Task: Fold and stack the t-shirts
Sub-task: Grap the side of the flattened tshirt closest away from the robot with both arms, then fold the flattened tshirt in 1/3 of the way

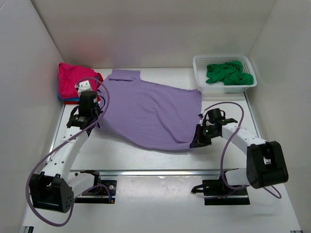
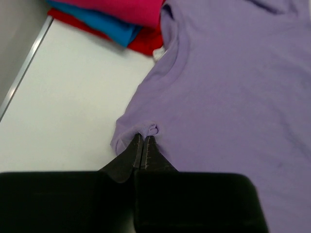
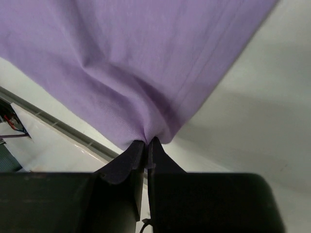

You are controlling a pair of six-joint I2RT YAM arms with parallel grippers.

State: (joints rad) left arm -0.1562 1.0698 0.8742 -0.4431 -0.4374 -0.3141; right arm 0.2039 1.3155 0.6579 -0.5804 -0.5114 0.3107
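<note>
Top view: lilac t-shirt (image 1: 150,114) spread flat, lightly rumpled, between left pincer (image 1: 95,124) and right pincer (image 1: 198,141); fingertips hard to make out there.
Left wrist: tips pinched shut on a bunched edge; pink, blue and red folded stack (image 2: 121,19) ahead-left, cut off by the frame.
Right wrist: clamped on a puckered corner, cloth fanning ahead past the frame.

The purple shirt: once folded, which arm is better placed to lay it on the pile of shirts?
Probably the left. The left gripper pinches the purple shirt at its left edge, close to the pile in the far left corner. The right gripper holds the near right corner, far from it.
</note>
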